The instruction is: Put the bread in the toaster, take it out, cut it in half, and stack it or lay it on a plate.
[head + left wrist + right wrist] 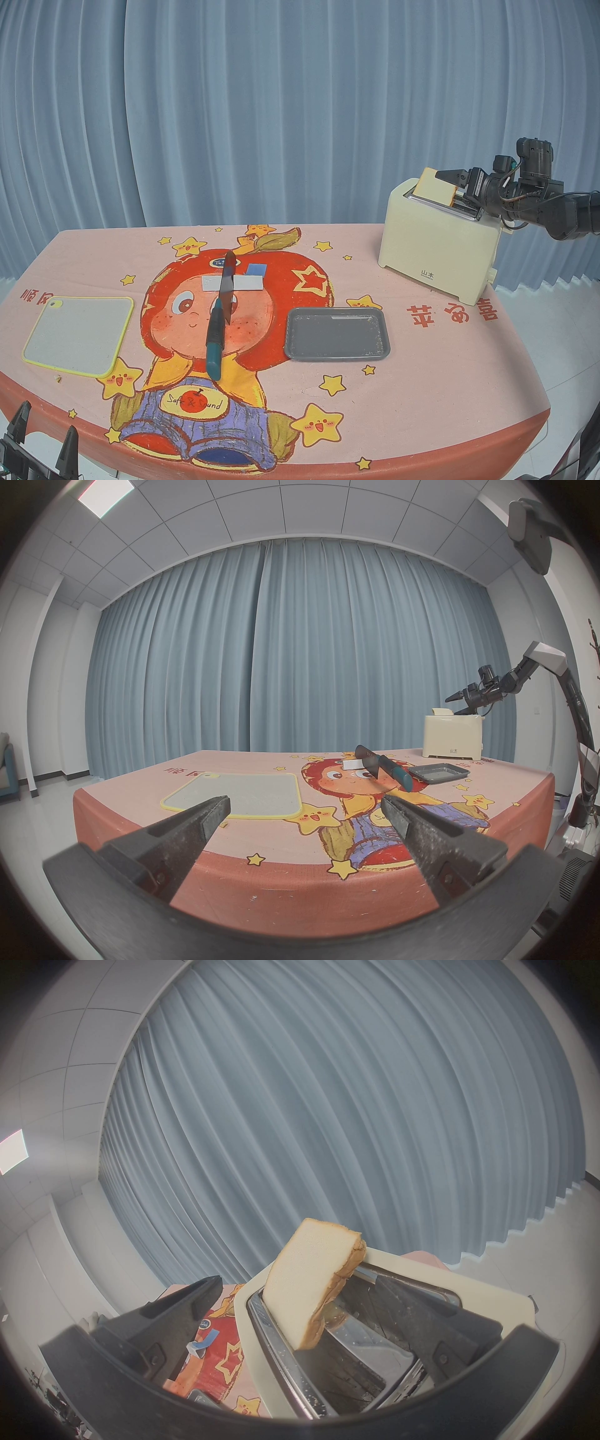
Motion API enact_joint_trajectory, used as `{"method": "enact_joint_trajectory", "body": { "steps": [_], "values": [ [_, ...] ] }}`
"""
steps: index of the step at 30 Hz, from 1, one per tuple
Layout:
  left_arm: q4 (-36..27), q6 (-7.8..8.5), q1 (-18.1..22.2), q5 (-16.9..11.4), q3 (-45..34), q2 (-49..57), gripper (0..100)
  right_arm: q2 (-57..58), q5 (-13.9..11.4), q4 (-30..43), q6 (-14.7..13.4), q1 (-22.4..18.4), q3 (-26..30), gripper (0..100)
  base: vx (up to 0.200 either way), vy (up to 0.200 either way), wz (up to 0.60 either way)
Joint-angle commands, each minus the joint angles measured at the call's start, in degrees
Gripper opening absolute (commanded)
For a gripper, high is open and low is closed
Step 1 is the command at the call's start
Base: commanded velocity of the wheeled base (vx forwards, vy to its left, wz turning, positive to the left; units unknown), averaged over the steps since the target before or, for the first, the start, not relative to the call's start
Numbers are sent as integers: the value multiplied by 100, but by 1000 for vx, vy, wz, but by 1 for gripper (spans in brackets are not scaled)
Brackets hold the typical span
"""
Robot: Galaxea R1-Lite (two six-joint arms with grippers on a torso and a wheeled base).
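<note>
- Toaster (437,250): cream-coloured, standing upright on the table (437,375) at the right of the head view, with its slots facing up.
- Bread (436,185): one slice, standing in the toaster slot farther from the right arm. It is tilted and its upper half protrudes above the slot rim. In the right wrist view the bread (312,1279) shows a pale face and a brown crust edge.
- Right gripper (451,177): positioned above the toaster top in the upper right of the head view, with the tips just beside the slice. The jaws are spread. In the right wrist view the fingers (181,1319) stand to either side of the slice with a gap on both sides, so no contact is visible.
- Left gripper (42,437): located at the lower left corner of the head view, below the table edge. The jaws are spread wide and hold nothing.
- Knife (219,325): teal handle and dark blade, at the centre of the head view. The blade crosses a white strip (247,282).
- Grey plate (337,334): rectangular, right of the knife, in front of the toaster.
- Cutting board (78,334): pale with a yellow rim, at the left of the table.
</note>
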State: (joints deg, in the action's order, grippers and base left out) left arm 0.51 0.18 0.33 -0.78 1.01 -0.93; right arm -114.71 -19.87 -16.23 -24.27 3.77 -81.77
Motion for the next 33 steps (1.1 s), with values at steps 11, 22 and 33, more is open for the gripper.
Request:
{"method": "enact_joint_trajectory", "body": {
  "steps": [11, 22, 33],
  "values": [
    [-7, -1, 2, -1, -101, 93, 100, -16, 1, 5, -236, -16, -137, 100, 0, 0, 0],
    [-7, -1, 2, -1, -101, 93, 100, -332, 27, 137, -262, 36, -770, 100, 0, 0, 0],
    [2, -1, 2, -1, -101, 93, 100, -464, 36, 401, -262, -16, -963, 100, 0, 0, 0]
  ]
}}
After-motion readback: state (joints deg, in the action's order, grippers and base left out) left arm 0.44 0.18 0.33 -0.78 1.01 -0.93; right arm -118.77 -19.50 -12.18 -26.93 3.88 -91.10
